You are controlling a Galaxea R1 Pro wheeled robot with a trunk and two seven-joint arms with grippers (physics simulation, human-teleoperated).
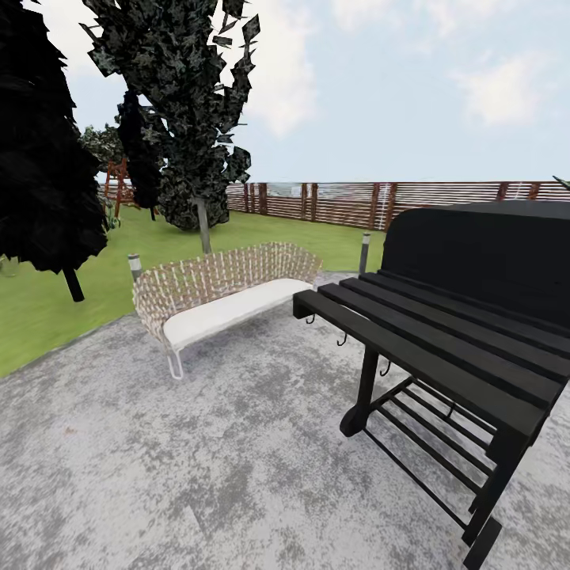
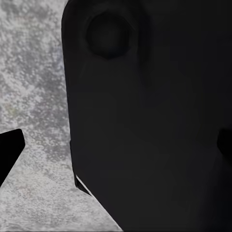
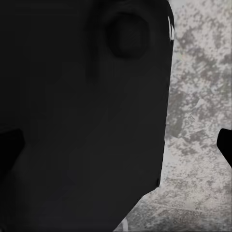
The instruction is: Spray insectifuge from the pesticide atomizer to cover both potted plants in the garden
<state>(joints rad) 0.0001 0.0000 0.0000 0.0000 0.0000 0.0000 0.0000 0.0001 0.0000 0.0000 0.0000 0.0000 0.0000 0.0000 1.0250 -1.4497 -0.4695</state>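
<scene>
I am in the garden, on grey stone paving [image 1: 198, 475] beside a green lawn [image 1: 47, 317], with a brown slat fence [image 1: 340, 202] at the back. The pesticide atomizer and the two potted plants are out of view. My left gripper [image 2: 116, 150] hangs low over the paving in front of a dark part of my own body; its black fingertips [image 2: 9, 154] stand wide apart at the picture's edges with nothing between them. My right gripper [image 3: 116, 145] is held the same way, its fingertips [image 3: 9, 145] apart and empty.
A black slatted grill cart [image 1: 459, 332] stands close at the right. A wicker bench [image 1: 222, 293] with a white cushion sits ahead on the paving's edge. Dark trees [image 1: 190, 119] rise on the lawn at the left, and short lamp posts [image 1: 365, 252] flank the bench.
</scene>
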